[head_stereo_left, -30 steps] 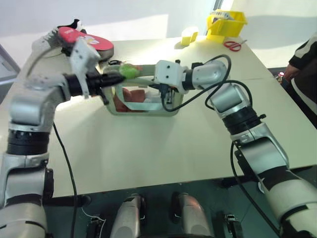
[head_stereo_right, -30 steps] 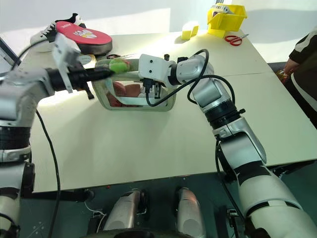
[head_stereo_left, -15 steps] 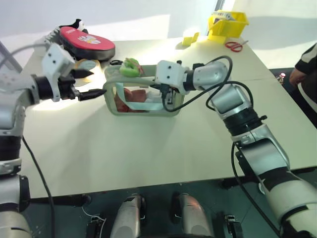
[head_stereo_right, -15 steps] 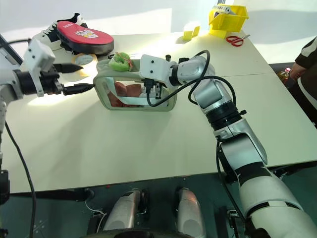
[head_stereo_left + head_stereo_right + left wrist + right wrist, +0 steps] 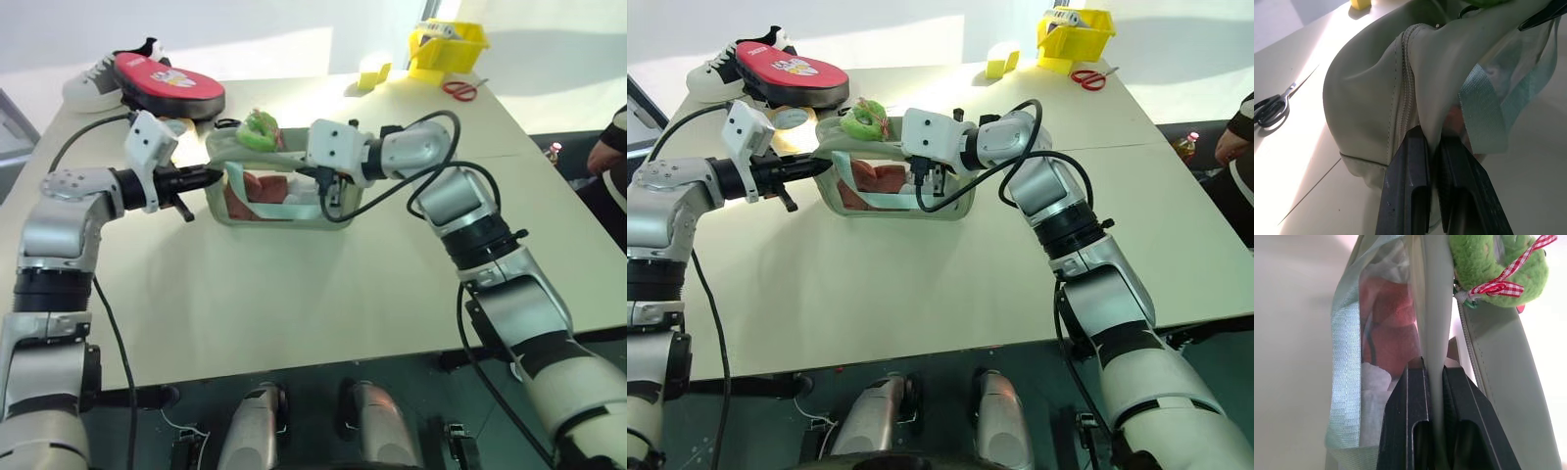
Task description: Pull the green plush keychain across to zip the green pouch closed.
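beige table [image 5: 294, 294] — green pouch [image 5: 284, 211], scissors [image 5: 458, 89]

Cream tabletop [image 5: 294, 294], a seam line running across its right part. Strong sunlight patch on the far side of the tabletop, bright band on the pale wall [image 5: 245, 29] behind. Dark grey-green floor [image 5: 411, 392] below the near edge. Dark floor also to the right of the tabletop. Grey panel [image 5: 12, 132] at the far left edge.

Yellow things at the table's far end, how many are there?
2: a small yellow block near the far edge, and a bigger yellow bin at the far right corner, just behind the red scissors. Others may be hidden.
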`<state>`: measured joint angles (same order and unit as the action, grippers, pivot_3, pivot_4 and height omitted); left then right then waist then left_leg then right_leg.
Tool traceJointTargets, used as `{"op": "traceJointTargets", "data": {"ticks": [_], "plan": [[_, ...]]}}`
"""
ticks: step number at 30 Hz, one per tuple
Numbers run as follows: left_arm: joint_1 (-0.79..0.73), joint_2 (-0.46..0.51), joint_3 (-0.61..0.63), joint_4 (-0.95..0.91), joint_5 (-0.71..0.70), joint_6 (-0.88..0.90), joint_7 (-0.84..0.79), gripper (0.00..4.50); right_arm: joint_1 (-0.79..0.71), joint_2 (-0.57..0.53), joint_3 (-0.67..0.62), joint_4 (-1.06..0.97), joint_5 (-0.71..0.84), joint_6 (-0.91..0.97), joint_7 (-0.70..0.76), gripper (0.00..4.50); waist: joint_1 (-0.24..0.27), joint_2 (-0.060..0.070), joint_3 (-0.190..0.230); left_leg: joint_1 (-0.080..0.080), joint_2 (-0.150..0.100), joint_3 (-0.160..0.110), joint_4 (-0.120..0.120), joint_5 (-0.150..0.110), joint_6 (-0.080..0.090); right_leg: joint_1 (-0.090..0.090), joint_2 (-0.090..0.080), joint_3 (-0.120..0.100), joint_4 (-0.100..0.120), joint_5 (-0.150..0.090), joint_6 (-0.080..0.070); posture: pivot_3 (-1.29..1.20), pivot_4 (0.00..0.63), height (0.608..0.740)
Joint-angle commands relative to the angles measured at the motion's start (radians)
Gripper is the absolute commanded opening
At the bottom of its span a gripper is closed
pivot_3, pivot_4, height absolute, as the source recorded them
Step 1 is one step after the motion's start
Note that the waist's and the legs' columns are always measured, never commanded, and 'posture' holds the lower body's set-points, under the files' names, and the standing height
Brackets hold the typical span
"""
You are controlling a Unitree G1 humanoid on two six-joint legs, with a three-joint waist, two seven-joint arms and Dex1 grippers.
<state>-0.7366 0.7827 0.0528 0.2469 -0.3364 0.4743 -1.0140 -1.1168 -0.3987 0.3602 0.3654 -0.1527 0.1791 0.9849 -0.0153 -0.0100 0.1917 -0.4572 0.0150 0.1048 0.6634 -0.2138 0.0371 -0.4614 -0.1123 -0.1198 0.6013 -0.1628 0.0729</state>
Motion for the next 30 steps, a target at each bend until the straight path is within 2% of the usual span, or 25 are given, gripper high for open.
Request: {"op": "traceJointTargets", "data": {"ticks": [1, 2, 4, 9, 10, 16, 20, 24, 27, 28, 30], "plan": [[-0.009, 0.026, 0.052, -0.071, -0.037, 0.032, -0.004, 0.02, -0.018, 0.003, -0.037, -0.025, 0.026, 0.023, 0.004, 0.0, 0.001, 0.0, 0.0, 0.0, 0.0, 0.0, 0.0, 0.0, 0.0, 0.0, 0.0, 0.0, 0.0, 0.0, 0.0, 0.0, 0.15, 0.74], [-0.004, 0.028, 0.054, -0.083, -0.039, 0.04, -0.005, 0.0, -0.021, 0.001, -0.042, -0.028, 0.039, 0.037, 0.019, 0.83, 0.001, 0.0, 0.0, 0.0, 0.0, 0.0, 0.0, 0.0, 0.0, 0.0, 0.0, 0.0, 0.0, 0.0, 0.0, 0.0, 0.15, 0.74], [0.007, 0.026, 0.054, -0.1, -0.037, 0.046, -0.003, 0.0, -0.03, -0.002, -0.053, -0.031, 0.051, 0.052, 0.027, 1.66, 0.001, 0.0, 0.0, 0.0, 0.0, 0.0, 0.0, 0.0, 0.001, 0.0, 0.0, 0.0, 0.0, 0.0, 0.0, 0.0, 0.15, 0.74], [0.035, 0.031, 0.053, -0.126, -0.035, 0.047, 0.0, 0.0, -0.076, -0.032, -0.072, -0.054, 0.082, 0.071, 0.078, 4.33, 0.001, 0.0, 0.0, 0.0, 0.0, 0.0, 0.0, 0.0, 0.0, 0.0, 0.0, 0.0, 0.0, 0.0, 0.0, 0.0, 0.15, 0.74], [0.037, 0.032, 0.055, -0.129, -0.036, 0.048, 0.001, 0.0, -0.081, -0.036, -0.074, -0.073, 0.099, 0.086, 0.102, 4.47, 0.002, 0.0, 0.0, 0.0, 0.0, 0.0, 0.0, 0.0, 0.001, 0.0, 0.0, 0.0, 0.0, 0.0, 0.0, 0.0, 0.15, 0.74], [0.038, 0.035, 0.054, -0.134, -0.038, 0.052, 0.0, 0.0, -0.163, 0.087, -0.116, -0.104, 0.181, 0.23, 0.045, 4.47, -0.003, 0.0, 0.0, 0.0, 0.0, 0.0, 0.0, 0.0, 0.001, -0.001, 0.0, 0.0, 0.001, 0.0, 0.0, 0.0, 0.15, 0.74], [0.031, 0.033, 0.05, -0.13, -0.035, 0.05, -0.001, 0.0, -0.176, 0.177, -0.096, 0.013, 0.144, 0.176, -0.046, 4.47, 0.0, 0.0, 0.0, 0.0, 0.001, 0.0, 0.0, -0.001, 0.001, 0.0, 0.0, 0.0, 0.001, 0.0, 0.0, 0.0, 0.15, 0.74], [0.026, 0.03, 0.047, -0.127, -0.033, 0.048, 0.0, 0.0, -0.177, 0.211, -0.082, 0.108, 0.123, 0.127, -0.081, 4.47, 0.005, 0.0, 0.0, -0.001, 0.0, -0.001, 0.0, -0.001, 0.001, 0.0, 0.0, 0.0, 0.0, 0.0, 0.0, 0.0, 0.15, 0.74], [0.024, 0.029, 0.047, -0.125, -0.034, 0.048, 0.0, 0.0, -0.186, 0.22, -0.091, 0.154, 0.126, 0.118, -0.095, 3.6, 0.002, 0.0, 0.0, -0.001, 0.0, -0.001, 0.0, 0.0, 0.0, 0.0, 0.0, 0.0, -0.001, 0.0, 0.0, 0.0, 0.15, 0.74], [0.025, 0.029, 0.047, -0.126, -0.034, 0.048, 0.001, 0.0, -0.187, 0.22, -0.096, 0.162, 0.13, 0.118, -0.097, 3.18, 0.0, 0.0, 0.0, -0.001, 0.0, -0.001, 0.0, 0.0, 0.0, 0.0, 0.0, 0.0, -0.001, 0.0, 0.0, 0.0, 0.15, 0.74], [0.027, 0.029, 0.047, -0.127, -0.033, 0.047, 0.001, 0.0, -0.19, 0.219, -0.108, 0.169, 0.142, 0.127, -0.1, 2.05, -0.002, 0.0, 0.0, -0.001, 0.0, 0.0, 0.0, 0.0, -0.001, -0.001, 0.0, 0.0, 0.0, 0.0, 0.0, 0.0, 0.15, 0.74]]}}
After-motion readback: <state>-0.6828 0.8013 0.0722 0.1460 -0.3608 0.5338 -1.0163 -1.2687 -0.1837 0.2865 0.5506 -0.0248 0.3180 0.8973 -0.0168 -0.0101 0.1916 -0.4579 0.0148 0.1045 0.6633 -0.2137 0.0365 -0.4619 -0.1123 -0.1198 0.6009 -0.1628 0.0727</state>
